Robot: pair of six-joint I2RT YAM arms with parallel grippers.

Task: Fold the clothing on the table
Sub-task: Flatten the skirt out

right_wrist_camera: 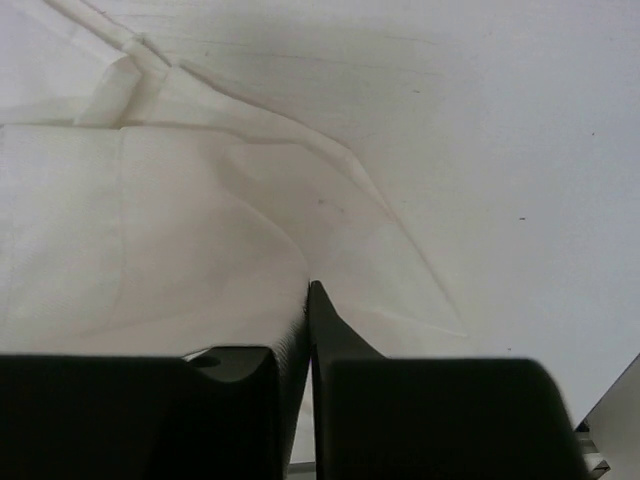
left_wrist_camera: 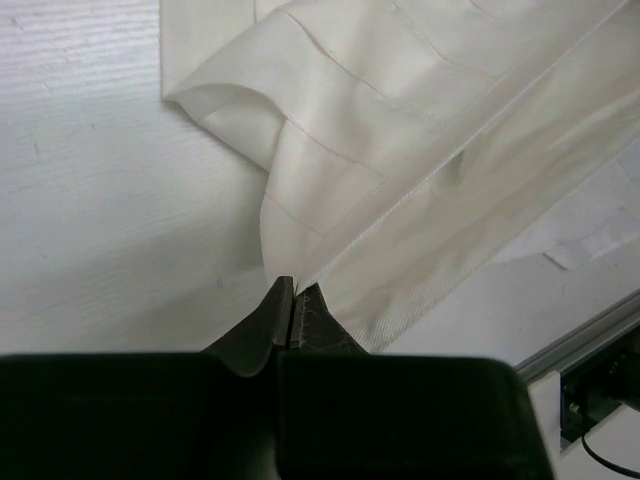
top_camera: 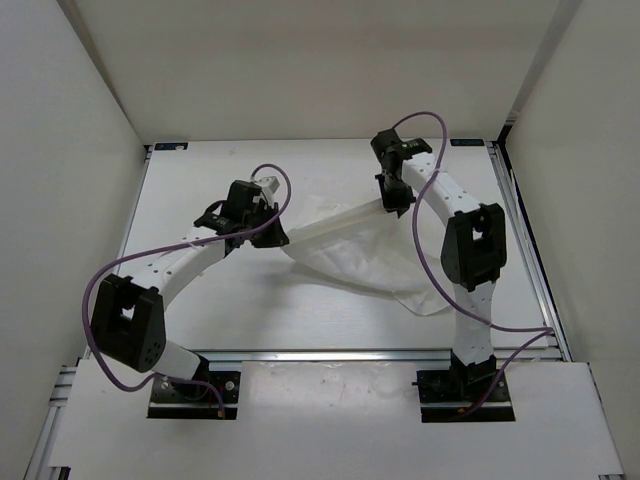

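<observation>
The clothing [top_camera: 360,255] is a thin white garment with long creases, lying mid-table on the white table [top_camera: 200,310]. A band of it is stretched taut and raised between my two grippers. My left gripper [top_camera: 270,232] holds its left end. In the left wrist view the jaws [left_wrist_camera: 297,286] are shut with the fabric [left_wrist_camera: 400,130] pinched at the tips and fanning away. My right gripper [top_camera: 394,202] is at the garment's far right edge. In the right wrist view it [right_wrist_camera: 311,290] is shut, with a fold of cloth [right_wrist_camera: 150,220] caught at the tips.
Silver rails edge the table on the right [top_camera: 527,250] and along the near side [top_camera: 330,355]; one rail [left_wrist_camera: 590,330] shows in the left wrist view. White walls [top_camera: 60,90] close in the left, back and right. Purple cables [top_camera: 430,250] loop from both arms.
</observation>
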